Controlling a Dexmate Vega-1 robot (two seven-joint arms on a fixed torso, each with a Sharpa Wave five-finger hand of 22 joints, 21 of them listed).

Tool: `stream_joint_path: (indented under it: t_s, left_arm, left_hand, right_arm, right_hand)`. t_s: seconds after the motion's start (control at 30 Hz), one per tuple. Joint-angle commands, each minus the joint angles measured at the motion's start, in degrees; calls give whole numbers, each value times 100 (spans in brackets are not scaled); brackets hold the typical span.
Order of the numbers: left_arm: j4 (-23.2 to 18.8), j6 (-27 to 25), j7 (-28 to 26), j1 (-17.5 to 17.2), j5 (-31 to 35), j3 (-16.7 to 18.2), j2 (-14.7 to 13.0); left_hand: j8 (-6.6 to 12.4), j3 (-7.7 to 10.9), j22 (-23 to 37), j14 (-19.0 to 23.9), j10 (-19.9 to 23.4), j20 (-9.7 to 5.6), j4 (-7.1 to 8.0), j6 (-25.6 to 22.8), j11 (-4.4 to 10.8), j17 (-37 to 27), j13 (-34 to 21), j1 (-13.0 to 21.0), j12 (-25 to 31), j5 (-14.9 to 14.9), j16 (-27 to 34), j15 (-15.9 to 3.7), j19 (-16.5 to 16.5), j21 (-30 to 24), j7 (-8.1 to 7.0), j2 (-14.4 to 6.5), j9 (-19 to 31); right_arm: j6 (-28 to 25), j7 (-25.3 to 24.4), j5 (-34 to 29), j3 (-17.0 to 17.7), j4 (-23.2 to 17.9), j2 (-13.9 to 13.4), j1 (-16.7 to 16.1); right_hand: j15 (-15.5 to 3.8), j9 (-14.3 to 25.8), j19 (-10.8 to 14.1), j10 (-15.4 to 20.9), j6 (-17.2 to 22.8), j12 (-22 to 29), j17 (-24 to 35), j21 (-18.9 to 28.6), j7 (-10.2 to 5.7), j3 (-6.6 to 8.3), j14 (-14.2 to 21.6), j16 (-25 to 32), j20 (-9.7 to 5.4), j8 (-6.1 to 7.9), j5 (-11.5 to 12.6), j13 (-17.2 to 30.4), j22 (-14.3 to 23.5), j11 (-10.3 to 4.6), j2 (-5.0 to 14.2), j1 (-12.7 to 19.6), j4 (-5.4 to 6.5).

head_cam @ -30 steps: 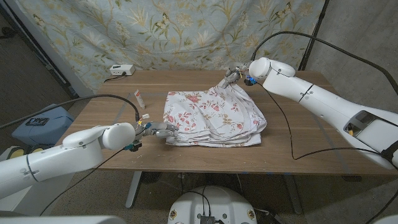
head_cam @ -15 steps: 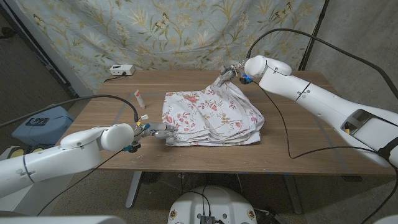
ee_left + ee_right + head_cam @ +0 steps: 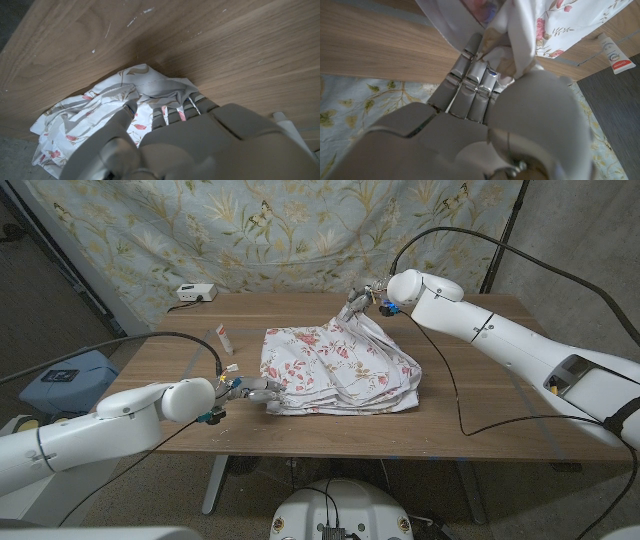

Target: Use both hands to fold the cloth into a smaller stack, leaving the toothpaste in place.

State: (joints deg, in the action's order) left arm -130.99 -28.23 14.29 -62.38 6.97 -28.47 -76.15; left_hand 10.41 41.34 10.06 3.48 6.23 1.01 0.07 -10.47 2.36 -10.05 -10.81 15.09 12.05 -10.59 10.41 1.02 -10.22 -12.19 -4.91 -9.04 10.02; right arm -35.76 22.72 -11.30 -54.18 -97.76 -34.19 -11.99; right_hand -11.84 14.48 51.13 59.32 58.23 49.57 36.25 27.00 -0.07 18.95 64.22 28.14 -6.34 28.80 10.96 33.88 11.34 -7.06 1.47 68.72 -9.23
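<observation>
Floral cloth [image 3: 335, 370], mid-table: far corner gripped by right hand [image 3: 358, 301], carried further toward the robot's left since earlier; left hand [image 3: 252, 390] pinches near corner; toothpaste [image 3: 224, 338] lies apart.

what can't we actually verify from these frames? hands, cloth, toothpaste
- Left hand: head view shows it at the cloth's near-left corner; its wrist view shows fingers on cloth, grip hidden by the hand's back.
- Right hand: wrist view shows cloth bunched in it; which edge is unclear.
- Layer count: folds overlap in head view.
- Toothpaste: too small in head view; wholly visible in right wrist view; label unreadable.
</observation>
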Motion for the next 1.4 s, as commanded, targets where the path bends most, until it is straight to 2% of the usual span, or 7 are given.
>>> stream_joint_path:
  t_s: [0.03,0.57,1.4]
  left_arm:
    - [137,122,56,97,37,-55,62]
    - [184,159,35,70,23,-40,72]
    - [272,303,-8,12,-62,25,21]
  left_hand:
    - [21,-4,23,52,63,8,-30,-30,0,-9,-20,-3,14,7,-1,8,-26,9,6,17,20]
    - [18,-2,23,56,70,6,-37,-34,-12,-9,-20,-11,12,7,0,9,-26,11,2,14,20]
    - [17,4,23,64,86,4,-63,-53,-21,-7,-21,-8,10,7,0,8,-29,13,-2,6,21]
  right_arm:
    - [87,114,85,-75,-19,107,88]
    - [378,224,129,-186,169,414,342]
    - [629,339,219,-418,808,944,601]
  right_hand:
    - [-146,27,-2,49,12,-21,39,55,50,-25,59,-6,23,-6,-1,8,7,22,7,55,6]
    - [-140,40,-20,53,13,-39,71,114,55,-89,77,-54,37,-10,-9,19,5,64,35,92,10]
    - [-139,50,-43,63,5,-59,129,209,80,-176,99,-130,52,-27,-16,47,1,67,70,143,15]
